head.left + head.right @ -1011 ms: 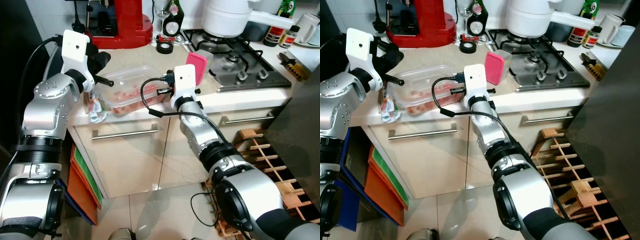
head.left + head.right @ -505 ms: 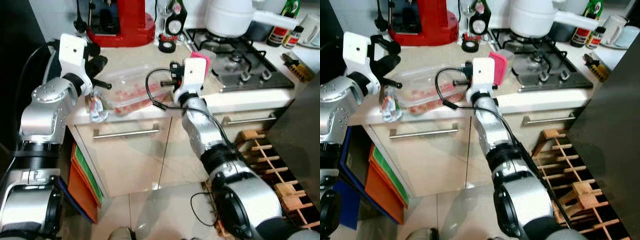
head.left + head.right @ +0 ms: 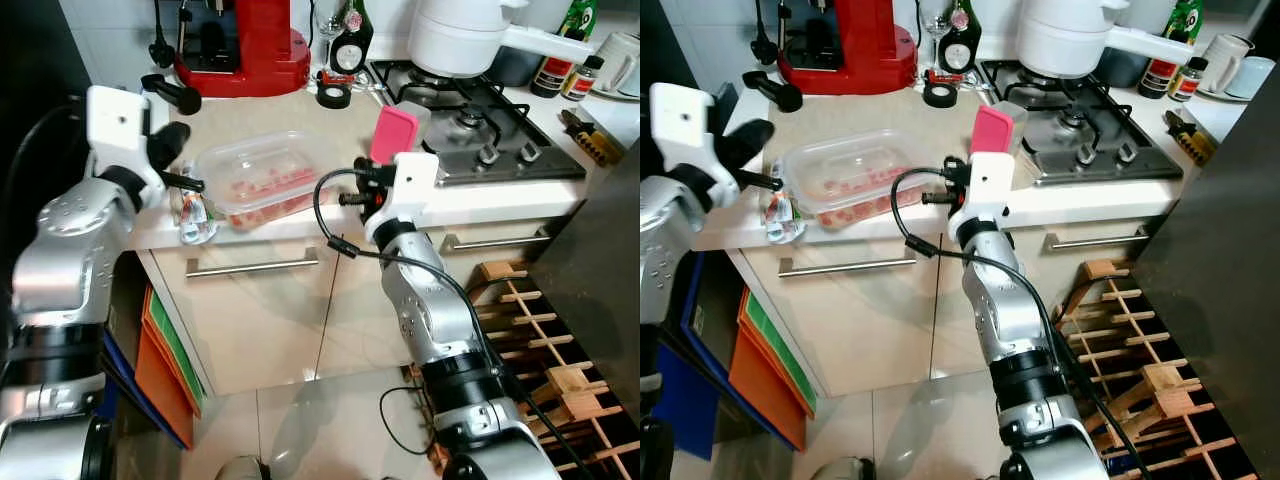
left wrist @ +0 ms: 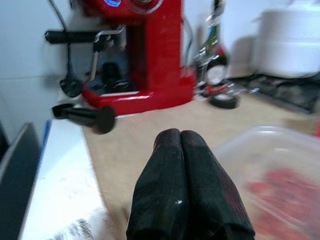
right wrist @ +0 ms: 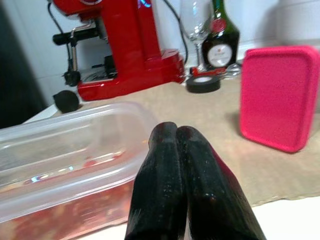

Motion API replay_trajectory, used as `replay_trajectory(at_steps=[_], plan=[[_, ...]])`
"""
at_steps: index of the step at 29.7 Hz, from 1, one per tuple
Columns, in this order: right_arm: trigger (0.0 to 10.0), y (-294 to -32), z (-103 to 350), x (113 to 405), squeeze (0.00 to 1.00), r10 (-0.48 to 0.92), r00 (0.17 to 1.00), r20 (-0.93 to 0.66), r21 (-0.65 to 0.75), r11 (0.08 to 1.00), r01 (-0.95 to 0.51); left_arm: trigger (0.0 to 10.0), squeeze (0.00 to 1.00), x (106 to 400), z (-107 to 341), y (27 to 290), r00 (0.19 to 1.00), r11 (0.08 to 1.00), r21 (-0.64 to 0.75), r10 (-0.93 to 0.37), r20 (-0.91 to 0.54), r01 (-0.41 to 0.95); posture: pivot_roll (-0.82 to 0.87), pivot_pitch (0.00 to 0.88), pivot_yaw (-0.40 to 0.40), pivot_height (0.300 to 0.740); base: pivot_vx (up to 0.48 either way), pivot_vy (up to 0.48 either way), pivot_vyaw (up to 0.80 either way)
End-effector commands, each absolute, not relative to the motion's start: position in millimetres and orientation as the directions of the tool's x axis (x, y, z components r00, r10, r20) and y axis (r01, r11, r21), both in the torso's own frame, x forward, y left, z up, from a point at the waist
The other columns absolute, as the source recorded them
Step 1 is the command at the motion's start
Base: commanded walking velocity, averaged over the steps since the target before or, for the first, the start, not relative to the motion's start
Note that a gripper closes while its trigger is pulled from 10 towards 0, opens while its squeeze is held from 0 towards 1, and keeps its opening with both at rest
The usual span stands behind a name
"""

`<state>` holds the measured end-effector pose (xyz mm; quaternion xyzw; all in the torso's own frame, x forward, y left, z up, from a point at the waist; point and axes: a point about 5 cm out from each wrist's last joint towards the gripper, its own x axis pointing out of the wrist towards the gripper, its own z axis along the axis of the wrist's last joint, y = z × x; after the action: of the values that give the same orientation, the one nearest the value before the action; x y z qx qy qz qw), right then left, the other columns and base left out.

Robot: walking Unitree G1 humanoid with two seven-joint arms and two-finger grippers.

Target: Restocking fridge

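— Two end effectors, both with fingers pressed together and holding nothing. Where do they sit?

— Left end effector [image 4: 181, 145] hovers over the table's [image 3: 250, 110] left end, just beside the clear plastic container [image 3: 258, 180]. Right end effector [image 5: 176, 137] sits at the container's other end, near the table's front edge.

— And the container?

— It rests lidded on the table close to the front edge, with red food inside. A small packet [image 3: 191, 215] stands at the very front lip, touching or nearly touching its left corner.

— Room around it?

— Bare table lies behind it, up to the red coffee machine [image 3: 240, 45] and the roll of black tape [image 3: 331, 95]. A pink lid [image 3: 393, 133] stands tilted to its right, against the stove's [image 3: 480, 130] edge. Below the front edge are cupboard doors with bar handles [image 3: 250, 265].
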<state>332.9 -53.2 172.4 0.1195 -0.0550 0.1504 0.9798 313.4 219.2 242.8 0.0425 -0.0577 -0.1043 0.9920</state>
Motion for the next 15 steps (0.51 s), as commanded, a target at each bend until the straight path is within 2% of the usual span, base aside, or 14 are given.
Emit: replay_trajectory(at_steps=[1,8,15], plan=[[10.0,-46.2,179.0,330.0,0.00,0.310,0.939,0.151,0.251,0.906,-0.340,10.0,0.00,306.1,250.2,215.3,0.967,0.972,0.105,-0.221,0.128,0.209,0.16,0.000,-0.065,0.740,0.000,0.000,0.00],[10.0,-27.6,175.2,333.4,0.00,0.380,0.919,0.104,0.317,0.863,-0.393,10.0,0.00,296.8,240.4,233.8,0.991,0.984,0.147,-0.115,0.063,0.105,0.21,0.000,-0.094,0.740,0.000,0.000,0.00],[10.0,-18.1,167.7,351.0,0.00,0.412,0.910,0.036,0.327,0.856,-0.400,10.0,0.00,296.2,210.7,215.1,0.984,0.978,0.124,-0.159,-0.077,0.168,0.20,0.000,-0.091,0.740,0.000,0.000,0.00]])
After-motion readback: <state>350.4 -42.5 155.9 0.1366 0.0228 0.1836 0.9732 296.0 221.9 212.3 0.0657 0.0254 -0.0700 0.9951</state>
